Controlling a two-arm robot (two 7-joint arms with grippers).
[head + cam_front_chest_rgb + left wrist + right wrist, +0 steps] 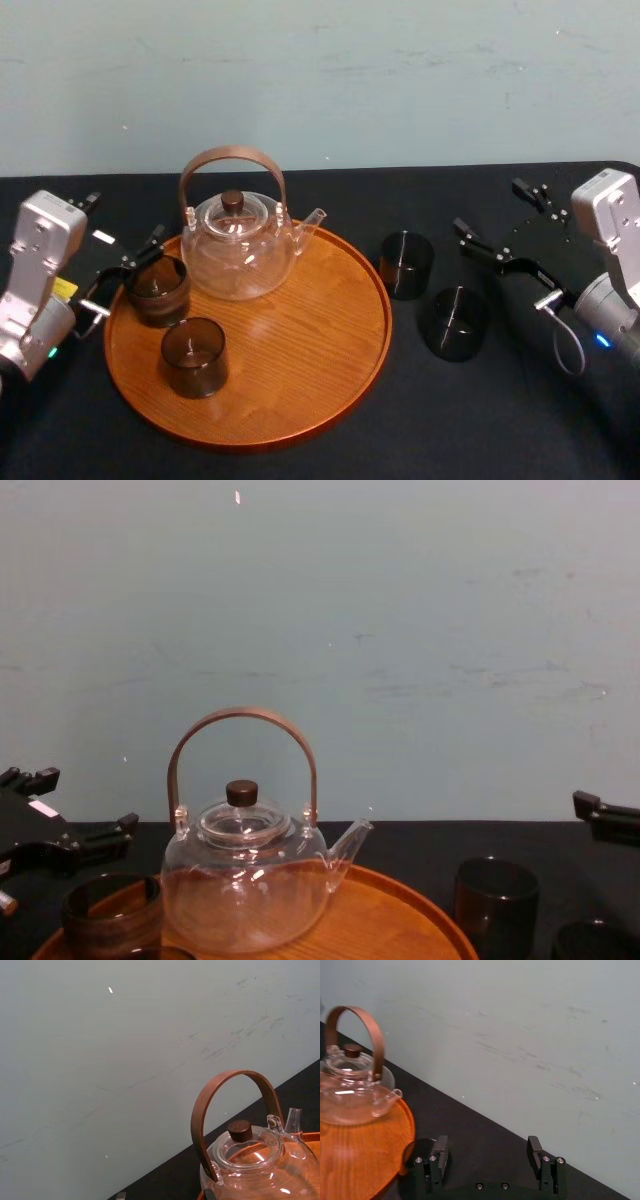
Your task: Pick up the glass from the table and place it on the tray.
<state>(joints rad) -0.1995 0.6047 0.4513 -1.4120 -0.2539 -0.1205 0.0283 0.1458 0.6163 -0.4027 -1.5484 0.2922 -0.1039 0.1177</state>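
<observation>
Two dark smoked glasses stand on the black table (300,465) to the right of the tray: one glass (406,264) close to the rim, the other glass (455,322) nearer me. The round wooden tray (330,330) carries a clear teapot (238,247) and two more dark glasses, one (157,288) at its left edge and one (193,356) in front. My left gripper (125,220) hangs open just left of and behind the left-edge glass, holding nothing. My right gripper (490,207) is open and empty, right of and beyond the table glasses; the nearest glass (412,1152) peeks past one finger.
A pale wall rises right behind the table's far edge. The teapot's tall brown handle (240,725) stands up at the back of the tray. Bare black cloth lies in front of the tray and between the table glasses and my right arm.
</observation>
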